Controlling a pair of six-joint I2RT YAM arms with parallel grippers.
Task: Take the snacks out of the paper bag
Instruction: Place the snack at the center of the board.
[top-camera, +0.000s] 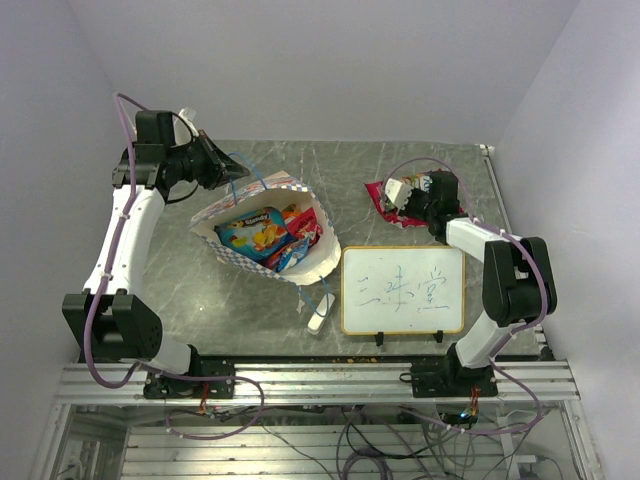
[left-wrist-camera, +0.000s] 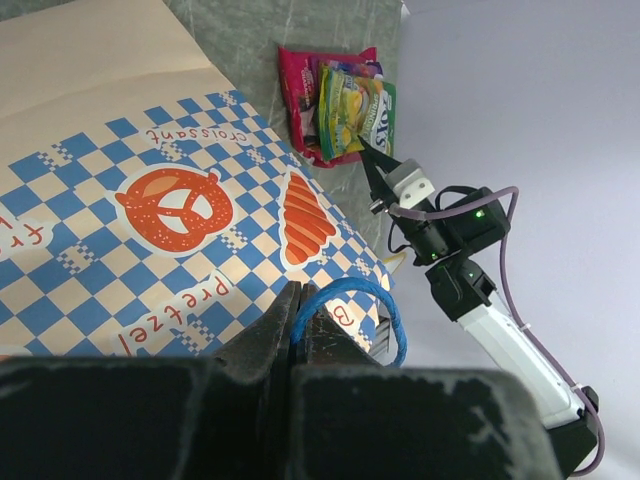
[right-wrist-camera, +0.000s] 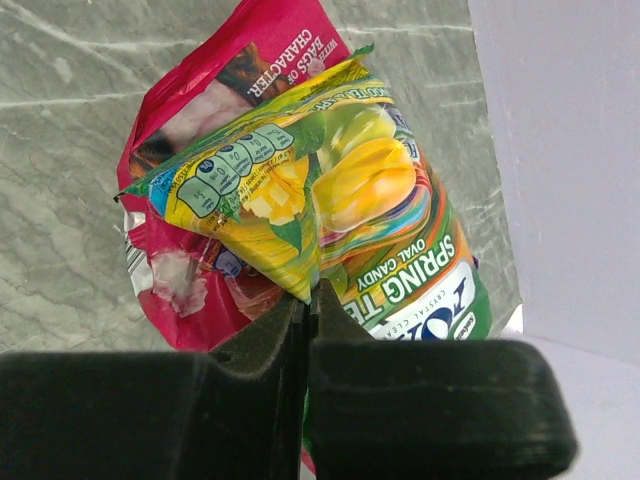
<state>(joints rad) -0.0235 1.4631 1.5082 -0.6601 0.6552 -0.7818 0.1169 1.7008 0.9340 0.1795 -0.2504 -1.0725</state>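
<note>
The paper bag (top-camera: 318, 268) lies tilted open at mid-table, its checkered side (left-wrist-camera: 150, 200) filling the left wrist view. Inside it lie several snacks, a blue packet (top-camera: 255, 230) uppermost. My left gripper (top-camera: 232, 172) (left-wrist-camera: 300, 292) is shut on the bag's blue cord handle (left-wrist-camera: 350, 290) at the far left. At the far right a pink-red packet (top-camera: 378, 192) (right-wrist-camera: 260, 60) lies on the table. A yellow-green packet (right-wrist-camera: 330, 190) (left-wrist-camera: 350, 110) rests over it. My right gripper (top-camera: 400, 197) (right-wrist-camera: 312, 292) is shut on that packet's corner.
A framed whiteboard (top-camera: 403, 290) stands at the near right on small feet. A white eraser block (top-camera: 318, 318) lies just left of it, near the bag's mouth. The table's right edge (top-camera: 497, 190) runs close to the two packets.
</note>
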